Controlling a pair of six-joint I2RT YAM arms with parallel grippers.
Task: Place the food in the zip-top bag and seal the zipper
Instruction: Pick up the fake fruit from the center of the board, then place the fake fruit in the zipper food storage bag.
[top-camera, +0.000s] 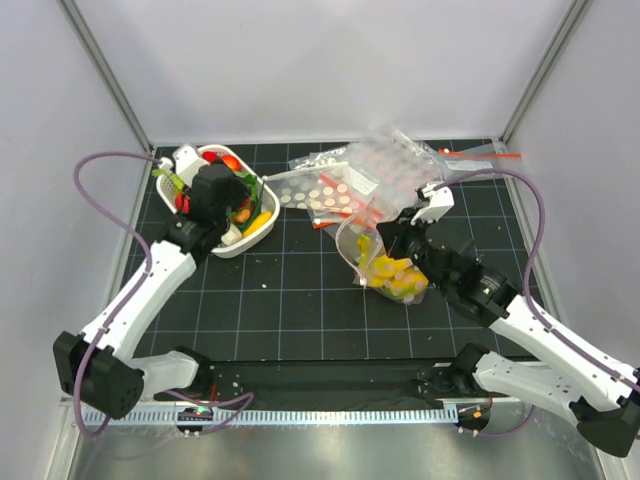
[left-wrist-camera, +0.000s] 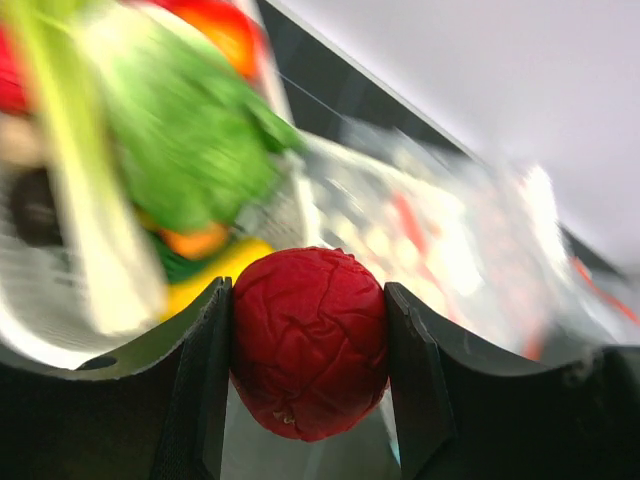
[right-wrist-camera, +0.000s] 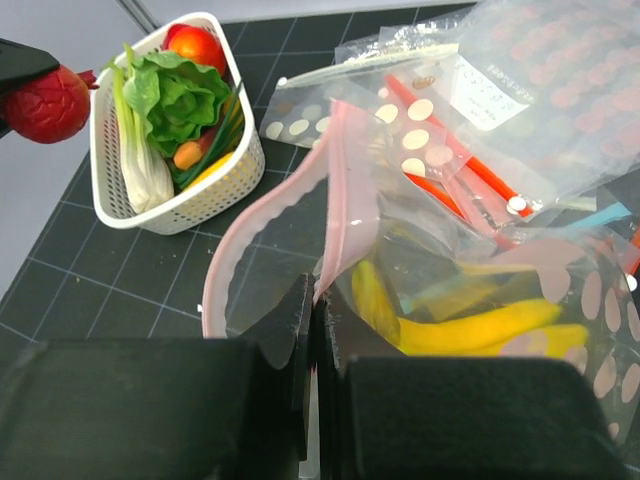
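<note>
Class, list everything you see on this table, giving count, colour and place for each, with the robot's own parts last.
basket: one, white, far left
basket food: several; green lettuce, white-green stalk, red-orange piece
red fruit: one, red, held up near the basket
zip-top bag: one, clear with pale dots, centre right, mouth open
banana: yellow, inside that bag, count unclear
spare bags: several, clear with dots and red strips, piled behind
mat: one, black, gridded, under everything
left pincer: one, black, shut on the red fruit
right pincer: one, black, shut on the bag's mouth edge
</note>
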